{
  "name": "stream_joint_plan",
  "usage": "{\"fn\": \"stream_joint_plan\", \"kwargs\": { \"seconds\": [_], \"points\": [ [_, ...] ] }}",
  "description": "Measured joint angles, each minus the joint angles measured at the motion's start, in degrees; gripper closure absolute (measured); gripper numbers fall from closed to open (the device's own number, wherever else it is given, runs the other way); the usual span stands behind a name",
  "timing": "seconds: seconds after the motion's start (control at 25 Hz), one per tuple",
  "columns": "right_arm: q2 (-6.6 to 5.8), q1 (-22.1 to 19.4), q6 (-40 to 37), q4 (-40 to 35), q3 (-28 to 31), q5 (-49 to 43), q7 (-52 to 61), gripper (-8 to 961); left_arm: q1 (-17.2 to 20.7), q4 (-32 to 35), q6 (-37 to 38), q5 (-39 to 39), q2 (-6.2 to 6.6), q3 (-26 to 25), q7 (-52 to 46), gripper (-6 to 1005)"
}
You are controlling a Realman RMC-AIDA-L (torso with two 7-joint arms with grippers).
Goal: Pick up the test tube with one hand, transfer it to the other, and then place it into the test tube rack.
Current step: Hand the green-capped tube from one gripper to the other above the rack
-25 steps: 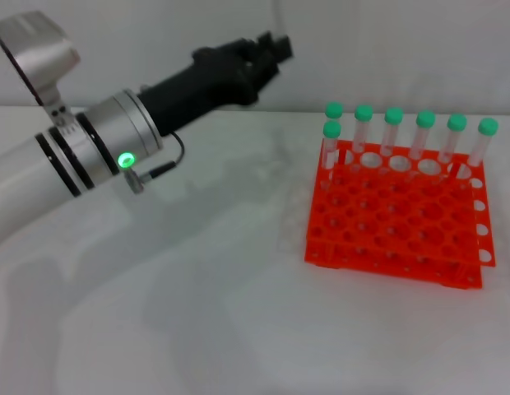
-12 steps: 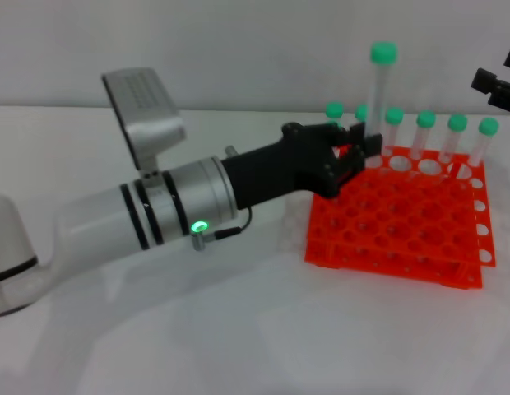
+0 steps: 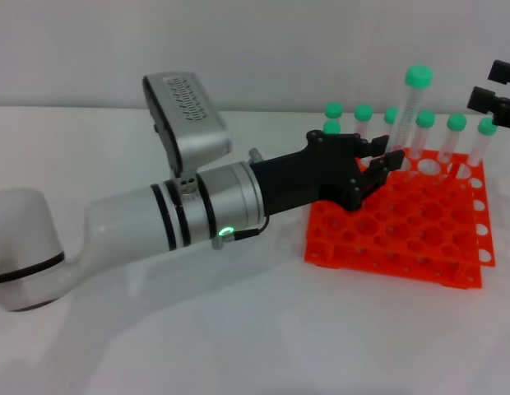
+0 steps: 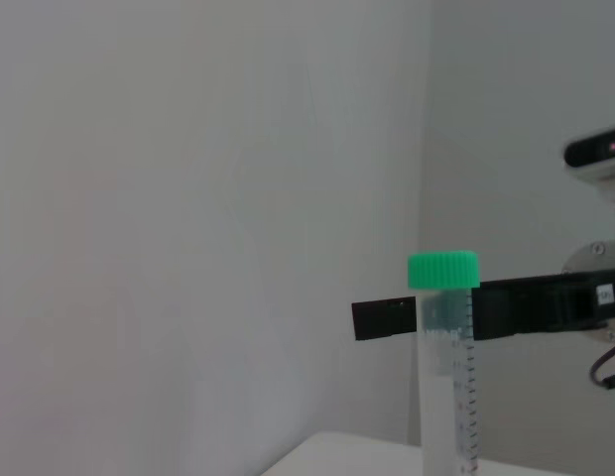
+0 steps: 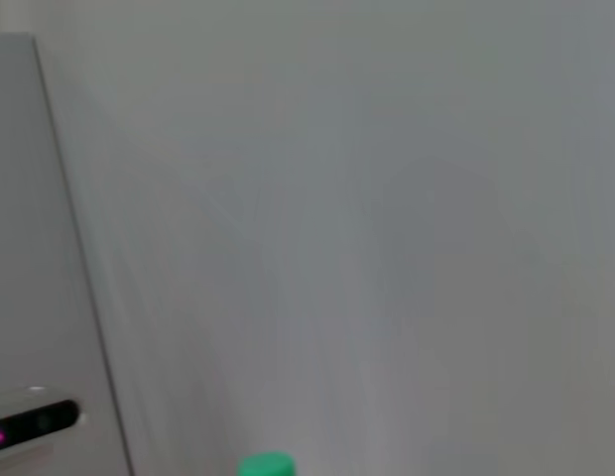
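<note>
The orange-red rack [image 3: 399, 216] stands on the white tabletop [image 3: 197, 329] and carries a row of green-capped tubes [image 3: 456, 140] upright in its far holes, with one more tube [image 3: 331, 141] at the near-left end of that row; the nearer holes show nothing in them.

The left hand [image 3: 378, 167], black and fingered on a thick white-silver arm [image 3: 156, 226] with a lit green ring, reaches over the rack's far left part. Its fingers [image 3: 385, 162] are closed around the lower body of the test tube [image 3: 407, 111], which stands nearly upright, leaning slightly, with its green cap raised well above the caps of the tubes in the rack. The tube's lower end is hidden behind the fingers.

The right hand [image 3: 498, 99] shows only as black parts at the right edge of the head view, near the raised cap and apart from it; how far it is open cannot be told.

The left wrist view adds what the head view lacks: the tube's printed scale and, behind the cap, a black bar [image 4: 506, 309] with a small white label, belonging to the right hand. The right wrist view shows only the green cap [image 5: 266, 464] and part of the left arm, with a small magenta light, at the picture's edges against a plain wall.
</note>
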Motion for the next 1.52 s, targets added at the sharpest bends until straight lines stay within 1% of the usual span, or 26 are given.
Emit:
{"fn": "stream_joint_plan", "kwargs": {
  "seconds": [0.08, 0.16, 0.28, 0.36, 0.44, 0.64, 0.8, 0.88, 1.04, 1.24, 1.28, 1.32, 1.4, 1.52],
  "points": [
    [-0.23, -0.3, -1.2, 0.0, 0.0, -0.1, 0.5, 91, 0.0, 0.9, -1.1, -0.1, -0.10, 0.6, 0.5, 806],
    [-0.09, -0.4, -1.7, 0.1, 0.0, -0.3, 0.6, 92, -0.1, 1.3, -2.0, -0.1, -0.28, 0.9, 0.8, 806],
    [0.47, -0.4, -1.7, 0.1, 0.0, -0.9, 0.6, 92, -0.1, 1.6, -2.5, -0.1, -0.43, 1.0, 1.2, 806],
    [0.91, -0.4, -1.7, 0.1, -0.1, -1.2, 0.6, 92, -0.1, 2.3, -3.1, -0.8, -0.54, 2.0, 1.6, 805],
    [1.44, -0.4, -1.8, 0.1, -0.1, -1.5, 0.6, 92, -0.1, 2.6, -4.1, -2.8, -0.56, 3.9, 2.4, 805],
    [3.04, -0.2, -1.2, 0.2, 0.0, -2.1, 0.6, 92, -0.1, 2.8, -5.5, -11.6, -0.50, 10.9, 6.5, 805],
    [4.02, -0.2, -1.5, -0.2, 0.0, -2.2, 0.6, 92, -0.4, 2.8, -6.3, -16.0, -0.51, 14.0, 8.1, 804],
    [4.60, -0.3, -1.9, -0.3, 0.0, -2.2, 0.5, 92, -0.4, 2.8, -6.6, -16.6, -0.52, 14.4, 8.2, 804],
    [5.05, -0.2, -2.0, -0.4, -0.3, -2.2, 0.5, 92, -0.5, 2.7, -6.6, -16.8, -0.54, 14.5, 8.2, 804],
    [6.32, -0.1, -2.2, -0.4, -0.2, -2.2, 0.4, 93, -0.5, 2.6, -6.6, -16.9, -0.56, 14.5, 8.2, 803],
    [6.79, 0.0, -2.2, -0.4, -0.1, -2.2, 0.3, 93, -0.5, 2.6, -6.7, -16.9, -0.56, 14.6, 8.2, 803],
    [6.79, 0.0, -2.2, -0.4, -0.1, -2.2, 0.3, 93, -0.4, 2.6, -6.7, -16.9, -0.58, 14.6, 8.2, 803],
    [7.28, 0.0, -2.2, -0.4, 0.0, -2.2, 0.2, 93, -0.3, 2.6, -6.7, -16.9, -0.62, 14.6, 8.1, 803],
    [7.64, 0.1, -2.2, -0.5, 0.3, -2.0, 0.1, 93, 0.1, 2.7, -6.7, -17.4, -0.64, 14.7, 7.9, 802]
  ]
}}
